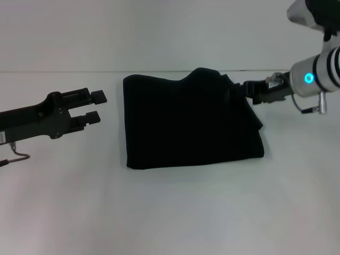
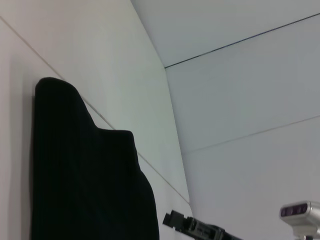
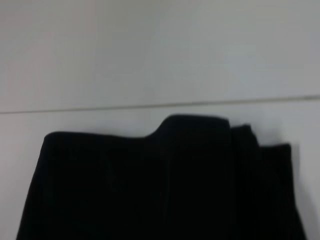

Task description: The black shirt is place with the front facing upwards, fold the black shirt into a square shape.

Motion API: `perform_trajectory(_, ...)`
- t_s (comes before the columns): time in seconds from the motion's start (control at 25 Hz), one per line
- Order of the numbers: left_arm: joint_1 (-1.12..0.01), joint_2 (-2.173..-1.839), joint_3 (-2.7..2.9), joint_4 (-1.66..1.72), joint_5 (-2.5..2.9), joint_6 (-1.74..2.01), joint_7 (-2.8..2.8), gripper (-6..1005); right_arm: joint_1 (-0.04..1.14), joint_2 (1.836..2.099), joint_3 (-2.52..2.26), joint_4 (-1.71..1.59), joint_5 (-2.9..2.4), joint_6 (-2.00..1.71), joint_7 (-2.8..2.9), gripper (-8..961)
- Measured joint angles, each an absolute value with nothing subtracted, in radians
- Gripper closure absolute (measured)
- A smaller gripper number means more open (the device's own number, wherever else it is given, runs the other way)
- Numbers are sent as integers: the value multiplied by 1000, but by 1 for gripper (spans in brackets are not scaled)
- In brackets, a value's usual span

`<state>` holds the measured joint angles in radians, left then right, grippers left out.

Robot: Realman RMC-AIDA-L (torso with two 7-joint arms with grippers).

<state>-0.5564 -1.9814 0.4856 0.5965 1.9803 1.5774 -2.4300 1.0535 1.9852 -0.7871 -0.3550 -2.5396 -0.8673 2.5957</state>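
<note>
The black shirt (image 1: pixel 191 122) lies folded into a rough square in the middle of the white table, with a raised hump on its far edge. Its lettering and neck label are hidden. It also shows in the left wrist view (image 2: pixel 85 170) and the right wrist view (image 3: pixel 160 185). My left gripper (image 1: pixel 96 106) is open and empty, a little left of the shirt's left edge. My right gripper (image 1: pixel 245 90) is at the shirt's far right corner, at or just off the cloth; it also shows in the left wrist view (image 2: pixel 197 227).
The white table (image 1: pixel 170 212) has a seam just behind the shirt and goes on past it, with a pale wall beyond. A thin cable (image 1: pixel 16 156) hangs under the left arm.
</note>
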Motion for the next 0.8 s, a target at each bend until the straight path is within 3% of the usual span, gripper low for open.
perform_trajectory(0.8, -577, -1991, 485, 592, 1980, 1537, -2399, 295, 1038, 2028, -779, -294, -2505, -816, 2606, 36)
